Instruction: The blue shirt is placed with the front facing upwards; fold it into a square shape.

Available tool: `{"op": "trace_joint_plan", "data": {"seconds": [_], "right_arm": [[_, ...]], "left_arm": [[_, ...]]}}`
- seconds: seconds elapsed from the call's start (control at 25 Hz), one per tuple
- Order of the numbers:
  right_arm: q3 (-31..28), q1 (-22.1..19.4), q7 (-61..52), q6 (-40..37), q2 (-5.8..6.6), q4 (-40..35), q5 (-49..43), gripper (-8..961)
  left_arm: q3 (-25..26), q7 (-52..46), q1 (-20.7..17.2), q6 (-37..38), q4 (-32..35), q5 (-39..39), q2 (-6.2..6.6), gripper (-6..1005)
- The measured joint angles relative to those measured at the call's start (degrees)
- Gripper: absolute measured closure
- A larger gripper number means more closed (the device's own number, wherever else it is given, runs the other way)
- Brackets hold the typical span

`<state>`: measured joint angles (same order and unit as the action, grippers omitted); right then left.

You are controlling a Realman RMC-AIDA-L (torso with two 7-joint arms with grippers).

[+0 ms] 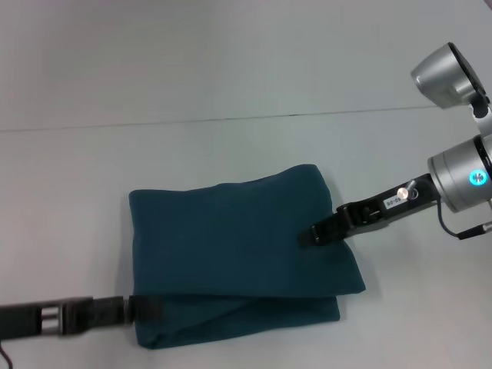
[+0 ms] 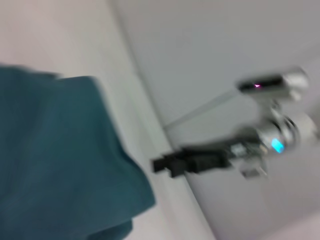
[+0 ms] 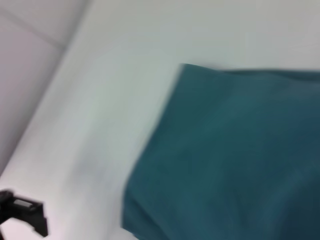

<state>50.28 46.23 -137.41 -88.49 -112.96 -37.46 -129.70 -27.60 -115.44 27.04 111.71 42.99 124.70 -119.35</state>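
1. The white table [image 1: 231, 146] carried everything, with a thin seam running across its far part.
2. The blue shirt [image 1: 231, 246] lay folded, roughly square, near the table's near-centre.

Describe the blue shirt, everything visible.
The blue shirt is plain dark teal, soft-looking cloth, folded into a rough rectangle lying flat on the white table. No lettering or collar shows. A lower layer sticks out along its near edge. The left tool is above its near left corner; the right tool is over its right side.

the blue shirt [image 1: 231, 246] lies folded into a rough square, layered edges showing along its near side
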Motion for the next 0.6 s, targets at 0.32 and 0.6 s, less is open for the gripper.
{"op": "trace_joint_plan", "data": {"seconds": [0.32,0.6], "right_arm": [[-0.52,-5.73,25.10,-2.05,-2.21,-0.48,13.87,469],[-1.14,-9.55,32.97,-6.20,-3.91,-3.06,16.14,249]], "left_arm": [[-0.16,22.02,-4.85,1.14,1.98,0.02,-1.85,62],[1.87,22.28,-4.89,1.57,2.02,0.02,-1.34,62]]}}
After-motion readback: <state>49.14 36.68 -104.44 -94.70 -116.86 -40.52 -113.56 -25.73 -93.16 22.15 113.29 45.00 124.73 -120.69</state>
